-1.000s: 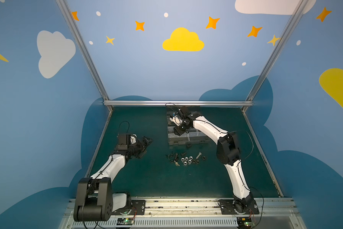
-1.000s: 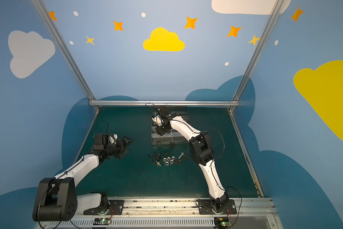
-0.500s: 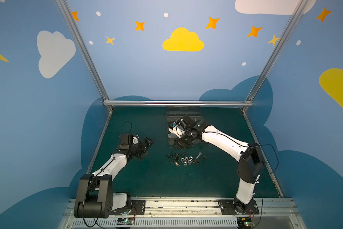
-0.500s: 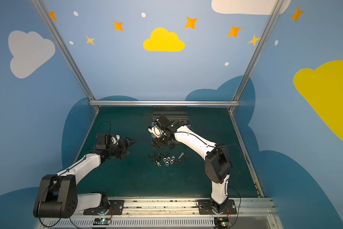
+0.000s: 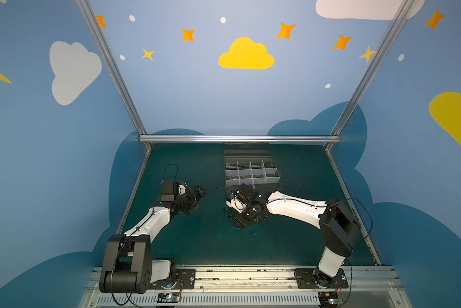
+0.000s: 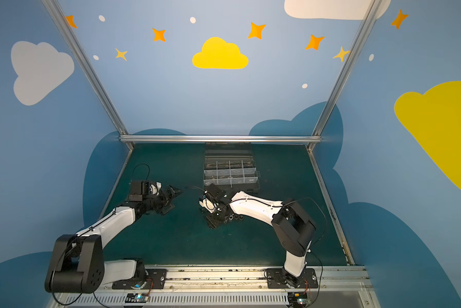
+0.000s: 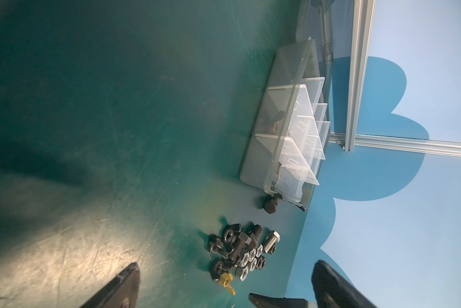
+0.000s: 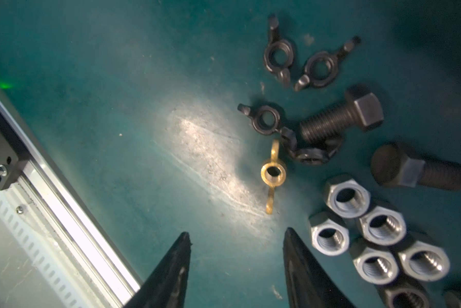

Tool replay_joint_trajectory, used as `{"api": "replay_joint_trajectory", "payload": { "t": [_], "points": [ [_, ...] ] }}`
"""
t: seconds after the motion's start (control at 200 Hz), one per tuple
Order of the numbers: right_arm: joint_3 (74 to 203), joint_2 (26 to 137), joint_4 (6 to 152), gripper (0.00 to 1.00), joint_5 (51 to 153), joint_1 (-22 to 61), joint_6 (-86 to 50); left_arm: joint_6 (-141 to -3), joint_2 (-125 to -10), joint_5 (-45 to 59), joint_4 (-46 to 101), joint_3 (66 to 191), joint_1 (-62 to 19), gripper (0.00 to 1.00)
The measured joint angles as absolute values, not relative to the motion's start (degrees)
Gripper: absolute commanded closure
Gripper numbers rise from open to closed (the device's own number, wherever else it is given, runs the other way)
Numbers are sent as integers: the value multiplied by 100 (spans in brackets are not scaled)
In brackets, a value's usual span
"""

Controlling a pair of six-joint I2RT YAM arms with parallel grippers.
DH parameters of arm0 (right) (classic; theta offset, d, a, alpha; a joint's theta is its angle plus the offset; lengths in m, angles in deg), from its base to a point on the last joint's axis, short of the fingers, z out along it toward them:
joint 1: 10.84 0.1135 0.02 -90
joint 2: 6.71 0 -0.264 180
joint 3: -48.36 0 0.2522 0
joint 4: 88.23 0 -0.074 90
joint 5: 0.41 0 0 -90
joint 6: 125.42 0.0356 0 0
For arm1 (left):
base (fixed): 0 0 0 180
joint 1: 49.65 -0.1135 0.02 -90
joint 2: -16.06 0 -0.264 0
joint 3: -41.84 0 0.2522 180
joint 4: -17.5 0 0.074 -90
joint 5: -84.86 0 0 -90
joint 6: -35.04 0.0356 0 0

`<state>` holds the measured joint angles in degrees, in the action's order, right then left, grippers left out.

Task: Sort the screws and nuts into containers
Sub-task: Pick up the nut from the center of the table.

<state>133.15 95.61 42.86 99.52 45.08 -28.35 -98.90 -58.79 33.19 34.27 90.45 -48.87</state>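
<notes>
The screws and nuts lie in one loose pile (image 7: 240, 253) on the green mat, in front of the containers, a clear divided organiser box (image 5: 252, 173) (image 6: 230, 173) (image 7: 285, 138) with its lid open. My right gripper (image 8: 236, 232) (image 5: 241, 222) (image 6: 213, 222) hangs low over the pile's edge, open, with bare mat between its fingers. Close to one fingertip sit several silver hex nuts (image 8: 381, 226). Beyond them lie a brass wing nut (image 8: 272, 173), black wing nuts (image 8: 278, 56) and two black hex bolts (image 8: 341, 117). My left gripper (image 5: 197, 200) (image 7: 226, 264) stands open and empty, left of the pile.
One black bolt (image 7: 270, 206) lies alone by the box's near corner. A few dark and brass pieces (image 7: 276, 122) rest in one compartment. The aluminium rail (image 8: 64, 208) runs along the table's front, and a frame bar (image 5: 240, 138) closes the back.
My right arm has swung back from over the organiser box and come down over the pile, open. The left arm has barely moved.
</notes>
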Motion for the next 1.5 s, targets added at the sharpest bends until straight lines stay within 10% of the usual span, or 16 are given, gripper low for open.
{"api": "replay_joint_trajectory", "payload": {
  "t": [1.497],
  "points": [
    [13435,10357,4570,81,9605,4456,-2942,-9844,-5792,3290,3628,9045,-4890,0]
  ]
}}
